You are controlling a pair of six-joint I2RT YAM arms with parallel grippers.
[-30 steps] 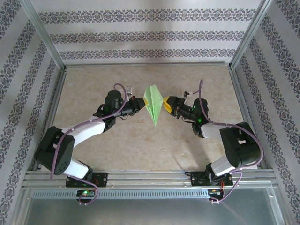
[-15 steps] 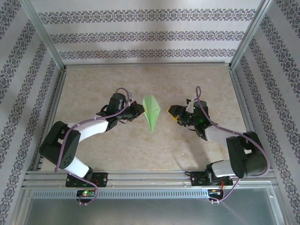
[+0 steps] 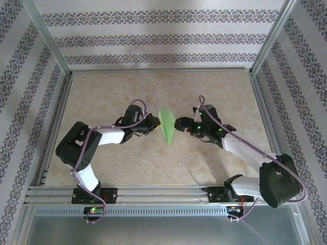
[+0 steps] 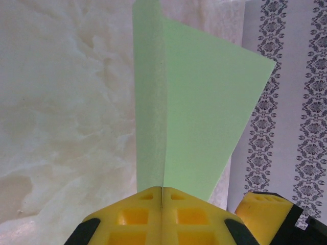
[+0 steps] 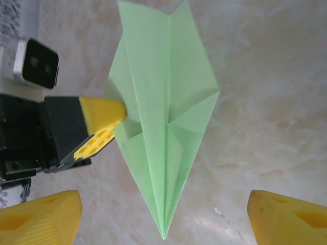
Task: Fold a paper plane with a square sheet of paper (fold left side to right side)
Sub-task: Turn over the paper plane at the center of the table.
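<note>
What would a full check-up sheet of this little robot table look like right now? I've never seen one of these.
Surface: tabletop, beige and marbled.
Job's things: paper plane, light green, folded to a pointed dart with a centre crease.
Clutter: nothing seen.
Grippers: left fingers shut on the plane's side edge; right fingers open, holding nothing.
Cables: purple cables, looped, off the paper.
Surroundings: wallpaper walls, patterned, inside a metal frame.
</note>
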